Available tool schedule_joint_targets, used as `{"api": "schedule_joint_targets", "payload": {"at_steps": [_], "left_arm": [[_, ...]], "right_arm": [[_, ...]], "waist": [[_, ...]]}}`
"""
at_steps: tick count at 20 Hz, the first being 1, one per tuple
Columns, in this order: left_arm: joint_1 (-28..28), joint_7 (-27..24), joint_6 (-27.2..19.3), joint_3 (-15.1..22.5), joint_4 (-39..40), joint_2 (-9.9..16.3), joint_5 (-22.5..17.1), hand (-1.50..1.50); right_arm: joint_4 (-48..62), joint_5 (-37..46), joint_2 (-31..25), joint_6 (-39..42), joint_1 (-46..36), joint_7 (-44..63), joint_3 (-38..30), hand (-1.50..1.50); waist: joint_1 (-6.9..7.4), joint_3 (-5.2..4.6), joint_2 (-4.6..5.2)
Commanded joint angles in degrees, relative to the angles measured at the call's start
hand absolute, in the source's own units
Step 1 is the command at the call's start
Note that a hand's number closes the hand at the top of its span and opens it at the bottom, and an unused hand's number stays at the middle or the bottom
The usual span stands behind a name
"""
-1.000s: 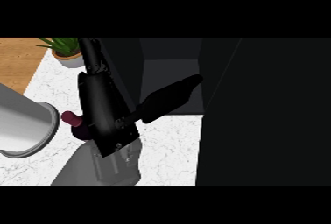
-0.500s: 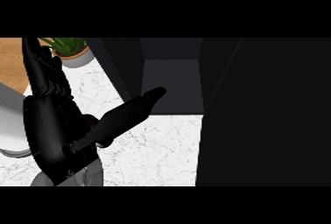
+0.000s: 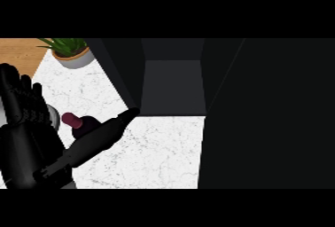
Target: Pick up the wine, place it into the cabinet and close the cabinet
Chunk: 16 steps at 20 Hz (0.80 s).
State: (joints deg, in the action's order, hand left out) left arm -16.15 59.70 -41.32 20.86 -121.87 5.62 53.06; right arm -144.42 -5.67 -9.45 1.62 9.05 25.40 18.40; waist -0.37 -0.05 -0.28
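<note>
The wine bottle [image 3: 73, 120] shows its dark red top and dark shoulder, standing on the white marbled counter [image 3: 153, 155] at the left. My left hand [image 3: 26, 146] fills the lower left, fingers straight up and thumb stretched to the right just below and in front of the bottle's top. It is open and holds nothing, and it hides part of the bottle's body. The dark cabinet [image 3: 173, 84] stands open at the back centre, its inside bare. My right hand shows nowhere.
A potted green plant [image 3: 68, 51] sits at the back left by a wooden surface [image 3: 20, 51]. A grey object's edge [image 3: 55, 116] peeks out behind my fingers. A large black panel [image 3: 268, 115] covers the whole right side.
My left hand has swung further left and lower, its thumb now under the bottle. The bottle's red top, hidden half a second ago, is visible again.
</note>
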Motion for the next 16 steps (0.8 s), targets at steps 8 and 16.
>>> {"api": "schedule_joint_targets", "payload": {"at_steps": [8,16], "left_arm": [[12.15,-9.65,-5.57,-0.47,2.21,2.87,-11.31,-1.5],[16.13,-22.91,-10.27,-3.21,9.24,5.88,-24.33,-1.5]], "right_arm": [[-14.17,-3.69,-0.9,-2.04,-1.4,9.32,-0.67,-1.5],[-14.07,-3.44,-1.52,-1.35,0.99,6.95,-0.41,-1.5]], "waist": [[-0.22,-0.06,0.13],[-1.03,-0.07,0.14]]}}
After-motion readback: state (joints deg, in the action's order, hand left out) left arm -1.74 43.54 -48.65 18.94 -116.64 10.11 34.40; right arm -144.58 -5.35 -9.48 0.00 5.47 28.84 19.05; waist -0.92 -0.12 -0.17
